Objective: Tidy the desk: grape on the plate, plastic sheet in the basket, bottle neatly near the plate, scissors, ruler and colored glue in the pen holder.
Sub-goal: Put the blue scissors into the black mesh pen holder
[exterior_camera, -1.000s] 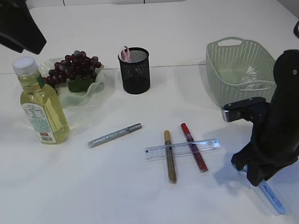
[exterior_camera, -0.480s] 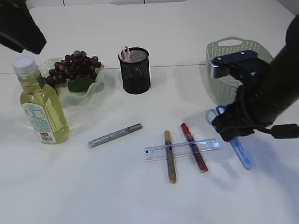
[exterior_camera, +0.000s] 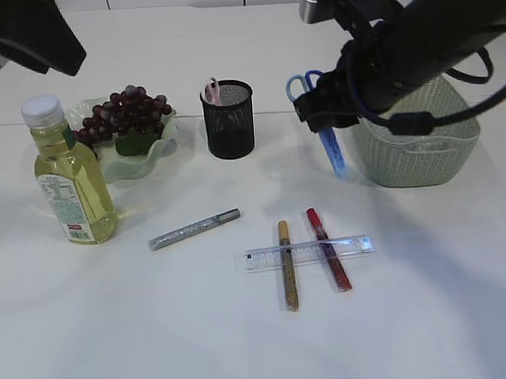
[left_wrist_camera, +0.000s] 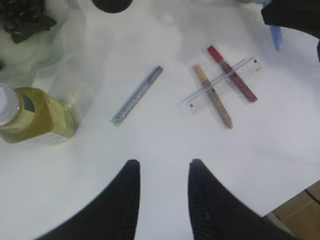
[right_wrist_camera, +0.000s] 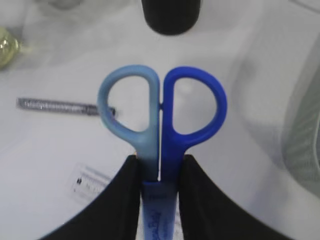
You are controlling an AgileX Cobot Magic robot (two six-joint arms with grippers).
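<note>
My right gripper [exterior_camera: 320, 115] is shut on the blue scissors [exterior_camera: 332, 146], holding them in the air between the black mesh pen holder [exterior_camera: 229, 122] and the green basket [exterior_camera: 406, 159]; their handles [right_wrist_camera: 161, 107] stick out past the fingers. The left gripper [left_wrist_camera: 162, 164] hovers open and empty over the table. The clear ruler [exterior_camera: 355, 244] lies across a gold glue stick [exterior_camera: 288, 269] and a red one [exterior_camera: 330, 253], with a silver one [exterior_camera: 194, 229] to their left. Grapes [exterior_camera: 126, 111] sit on the pale plate [exterior_camera: 148, 157], the bottle [exterior_camera: 70, 179] beside it. The plastic sheet is hidden.
Something pink [exterior_camera: 212, 89] pokes out of the pen holder. My right arm [exterior_camera: 432, 24] crosses over the basket. The left arm [exterior_camera: 20, 32] hangs dark at the top left. A brown floor edge [left_wrist_camera: 300, 210] shows past the table's front.
My right gripper has lifted the scissors from the table's front right and carried them up and left, past the ruler, to beside the basket. The left arm has hardly moved.
</note>
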